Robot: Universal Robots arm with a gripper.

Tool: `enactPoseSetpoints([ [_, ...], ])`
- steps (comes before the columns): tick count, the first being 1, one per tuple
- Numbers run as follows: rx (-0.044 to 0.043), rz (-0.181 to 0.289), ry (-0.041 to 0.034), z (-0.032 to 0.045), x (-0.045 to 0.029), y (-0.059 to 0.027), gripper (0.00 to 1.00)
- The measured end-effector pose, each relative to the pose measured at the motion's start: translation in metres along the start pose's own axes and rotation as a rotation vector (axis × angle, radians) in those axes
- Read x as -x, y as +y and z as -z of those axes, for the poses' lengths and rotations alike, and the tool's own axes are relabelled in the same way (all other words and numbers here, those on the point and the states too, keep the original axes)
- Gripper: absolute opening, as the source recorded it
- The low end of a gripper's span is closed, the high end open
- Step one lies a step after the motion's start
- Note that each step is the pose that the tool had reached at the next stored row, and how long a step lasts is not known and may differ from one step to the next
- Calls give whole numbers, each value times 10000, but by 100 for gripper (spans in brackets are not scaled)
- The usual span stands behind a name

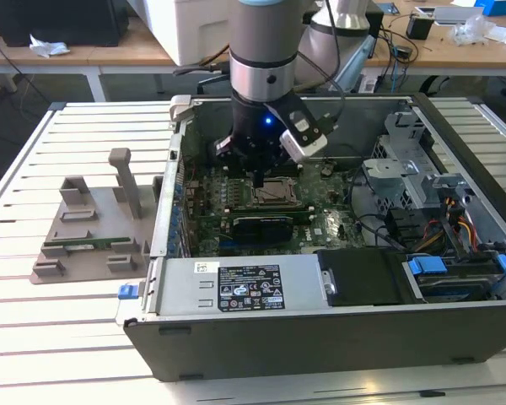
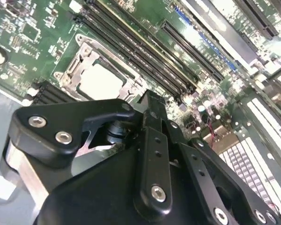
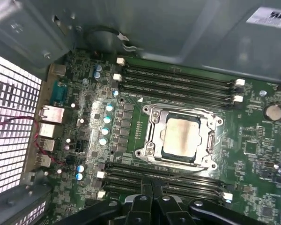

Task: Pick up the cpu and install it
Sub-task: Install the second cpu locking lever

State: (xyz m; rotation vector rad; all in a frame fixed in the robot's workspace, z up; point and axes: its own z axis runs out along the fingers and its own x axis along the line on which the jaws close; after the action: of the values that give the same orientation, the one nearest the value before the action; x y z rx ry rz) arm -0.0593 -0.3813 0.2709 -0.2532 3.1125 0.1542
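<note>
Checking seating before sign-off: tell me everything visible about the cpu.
The cpu is a flat square chip with a dull silvery metal top, slightly smudged. It lies flat inside the socket frame on the green motherboard, between banks of black memory slots. In the second wrist view it shows the same way, beyond the gripper, which hangs above it without touching. Whether the frame is latched down cannot be told.

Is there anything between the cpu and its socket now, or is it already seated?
Nothing visible stands between them: the cpu already lies inside the socket frame on the motherboard, with the gripper above it.
</note>
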Motion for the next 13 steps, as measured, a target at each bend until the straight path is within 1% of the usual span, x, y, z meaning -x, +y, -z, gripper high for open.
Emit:
enactPoseSetpoints([
  [1,6,-3,4,0,5,0,11],
  [2,32,-15,104,-7,62,-10,11],
  [4,65,-22,198,-18,152,-26,11],
  [5,81,-31,265,-31,219,-38,11],
  [7,94,-38,343,-50,303,-54,11],
  [8,101,-42,385,-68,333,-60,11],
  [9,104,-42,400,-89,336,-63,11],
  [13,103,-43,402,-183,334,-70,11],
])
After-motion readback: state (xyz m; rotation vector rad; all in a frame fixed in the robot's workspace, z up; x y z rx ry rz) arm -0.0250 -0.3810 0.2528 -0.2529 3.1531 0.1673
